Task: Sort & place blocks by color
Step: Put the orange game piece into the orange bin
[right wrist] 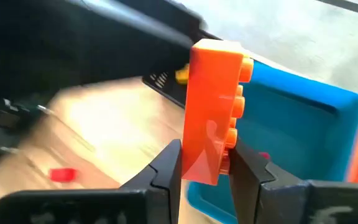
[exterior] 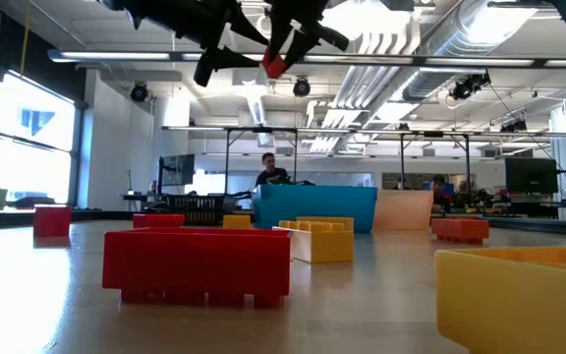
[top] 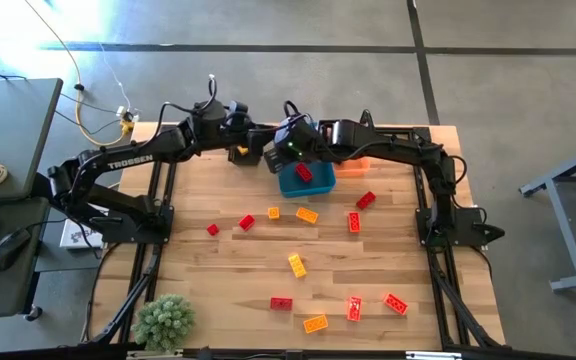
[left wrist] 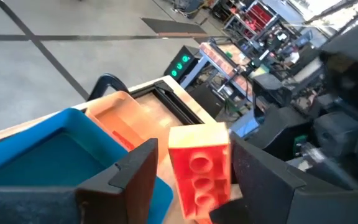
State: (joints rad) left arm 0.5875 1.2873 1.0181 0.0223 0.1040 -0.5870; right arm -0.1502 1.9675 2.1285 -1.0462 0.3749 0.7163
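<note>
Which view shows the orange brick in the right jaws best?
The right wrist view: the orange brick fills the middle, right jaws pinching its lower end. Left wrist view: one face, between open left jaws. Low view: a small speck. High view: hidden by arms.

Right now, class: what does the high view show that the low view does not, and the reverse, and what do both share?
Only the high view: the potted plant at a corner of the table on the left arm's side, and a red block inside the blue bin. Only the low view: a person in the room beyond, and the orange block held aloft. Both: the blue bin, loose blocks, the left gripper and right gripper meeting above it.
</note>
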